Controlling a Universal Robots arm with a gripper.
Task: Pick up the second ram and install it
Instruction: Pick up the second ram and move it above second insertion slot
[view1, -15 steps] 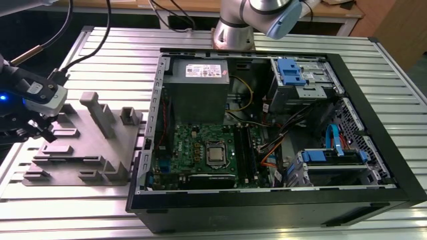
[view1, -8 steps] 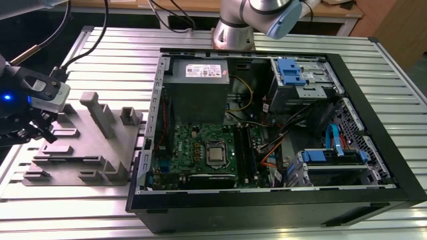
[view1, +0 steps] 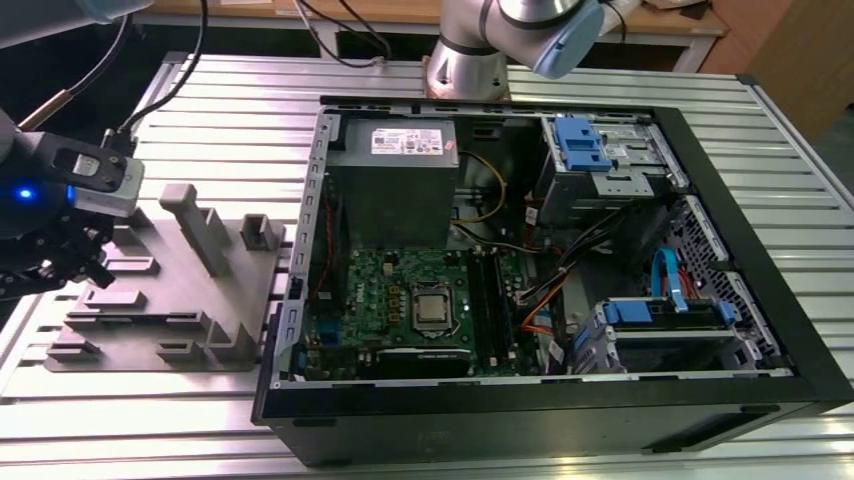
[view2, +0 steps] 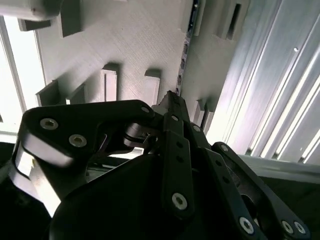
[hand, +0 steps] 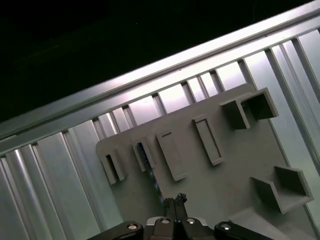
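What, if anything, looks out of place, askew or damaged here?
Nothing stands out. The open computer case lies flat on the slatted table, with the grey fixture sitting level beside it. The gripper hangs over the fixture, right by the second ram, which shows edge-on.

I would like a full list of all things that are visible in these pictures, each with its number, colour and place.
memory stick: one, dark, standing on its edge in the holder plate, close to the gripper's tip
holder plate: one, grey, with upright blocks, on the table at the exterior view's left
computer case: one, black, open, in the middle of the table
motherboard: one, green, inside the case
power supply: one, grey, inside the case above the motherboard
drive brackets: at least two, blue, in the case toward the exterior view's right
table: one, silver, slatted metal
robot arm: one, silver-grey, base behind the case
gripper: one, black, over the holder plate
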